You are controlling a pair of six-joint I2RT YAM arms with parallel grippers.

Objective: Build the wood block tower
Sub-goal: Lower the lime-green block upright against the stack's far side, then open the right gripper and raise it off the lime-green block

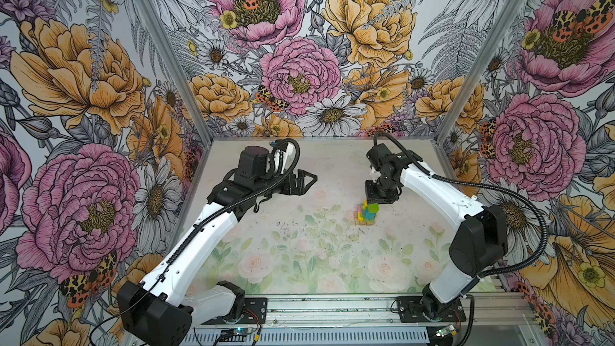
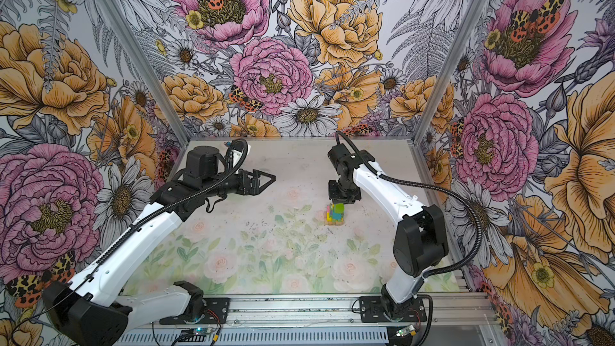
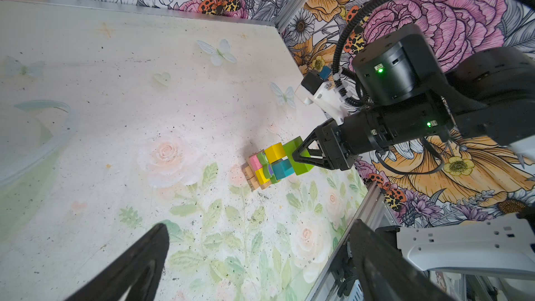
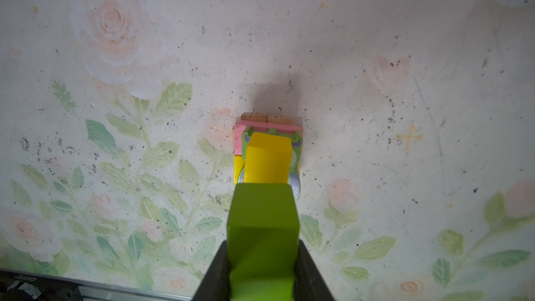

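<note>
In both top views the wood block tower (image 1: 364, 216) stands on the bench (image 1: 266, 261) a little right of the frame's middle, a small bright stack. The right hand (image 1: 374, 200) hangs directly over it, pointing down, clenched on the lime-green bar (image 1: 373, 208) at the stack's top. The left hand (image 1: 307, 180) sits left of centre, well apart from the tower and lifted off the bench, its jaws spread wide and holding nothing.

In the left wrist view the left hand's two dark fingers (image 3: 139, 264) stand far apart, with only bare bench between them. Beyond them the tower shows its layers. The tan bars (image 3: 251, 179) lie lowest on the bench and the pink bar (image 3: 254, 162) sits above them. Higher up are a yellow cube (image 3: 275, 152) and a teal cube (image 3: 282, 169). The lime-green bar lies against those two, gripped by the right hand's black fingers. Whether it already rests on them cannot be told.

In the right wrist view the lime-green bar is pinched between two black fingers (image 4: 215, 270), one on each side. Past its end lie the yellow cube, a green-and-purple printed piece (image 4: 296, 166), the pink bar and the edge of the tan bars.
</note>
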